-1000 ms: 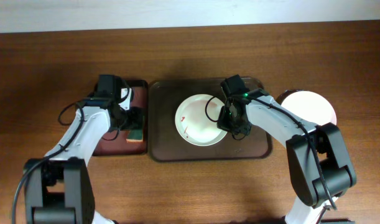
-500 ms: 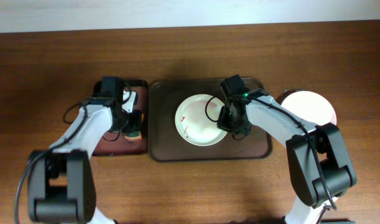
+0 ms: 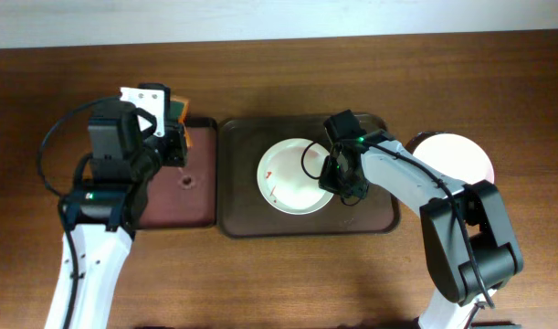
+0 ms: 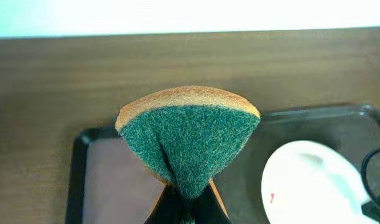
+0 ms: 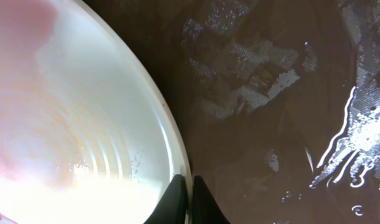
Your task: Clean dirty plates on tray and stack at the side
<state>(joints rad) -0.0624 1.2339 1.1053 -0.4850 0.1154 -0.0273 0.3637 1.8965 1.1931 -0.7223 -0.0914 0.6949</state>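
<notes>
A white plate (image 3: 292,175) with thin red streaks lies in the dark brown tray (image 3: 235,217). My right gripper (image 3: 339,180) is shut on its right rim; the right wrist view shows both black fingers (image 5: 177,198) pinching the plate's edge (image 5: 168,134) above the wet tray floor (image 5: 270,112). My left gripper (image 3: 172,130) is raised over the back of the narrow reddish tray (image 3: 183,187), shut on a green and orange sponge (image 3: 179,111). The left wrist view shows the sponge (image 4: 188,137) folded between the jaws (image 4: 188,210), and the plate (image 4: 314,183) at lower right.
A plain white plate (image 3: 454,157) sits on the table right of the dark tray, close to my right arm. The narrow reddish tray has a small dark spot (image 3: 185,181) on its floor. A pale wall edge runs along the back of the table.
My left gripper closed on the sponge lying in the narrow tray and lifted it up and back. The right gripper and the plate have not moved.
</notes>
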